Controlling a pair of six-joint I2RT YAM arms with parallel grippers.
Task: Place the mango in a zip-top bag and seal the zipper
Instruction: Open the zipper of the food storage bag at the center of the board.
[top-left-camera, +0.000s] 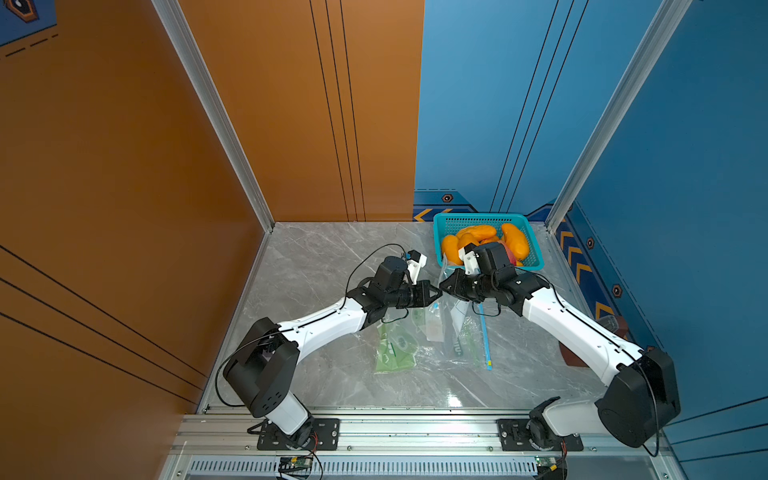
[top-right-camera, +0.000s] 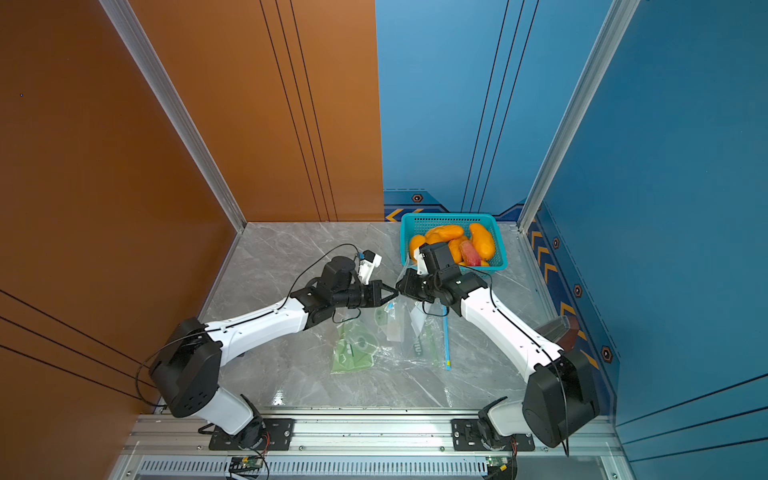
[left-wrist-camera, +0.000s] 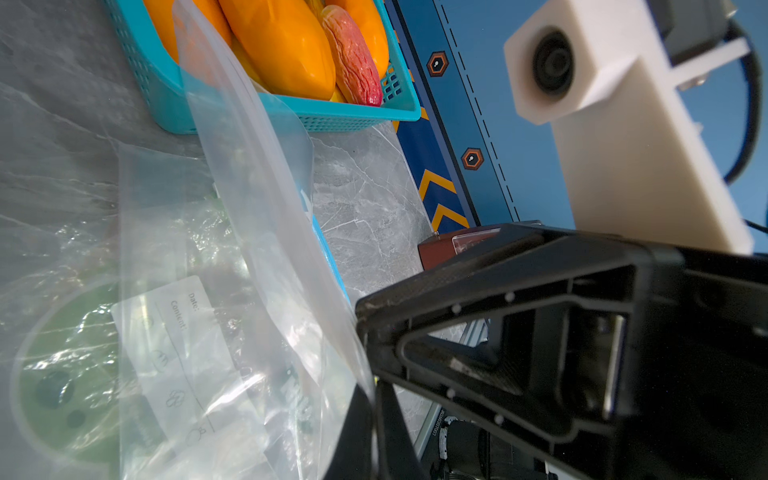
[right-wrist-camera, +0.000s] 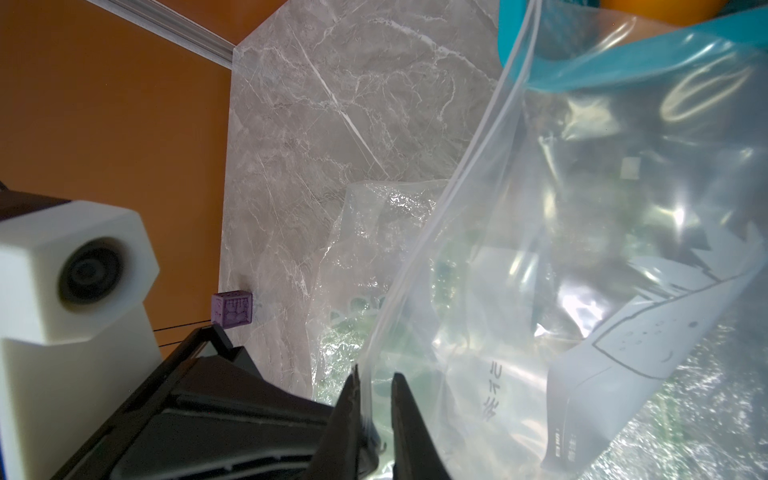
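Opening zip-top bag (left-wrist-camera: 257, 199): left gripper (left-wrist-camera: 372, 388) clamps rim; right gripper (right-wrist-camera: 374, 384), narrowly parted, perhaps grips too. Next: part the mouth, fetch mango (top-left-camera: 515, 241) beyond right gripper.

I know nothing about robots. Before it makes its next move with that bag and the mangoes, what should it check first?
1. Left hand pinching the bag: ok, shut on its edge.
2. Right hand pinching the bag: not ok, it stands slightly open around the edge.
3. Bag mouth open: cannot tell.
4. Mango in the bag: not ok, all the fruit lies in the basket.
5. Basket near the hands: ok, right beside them.
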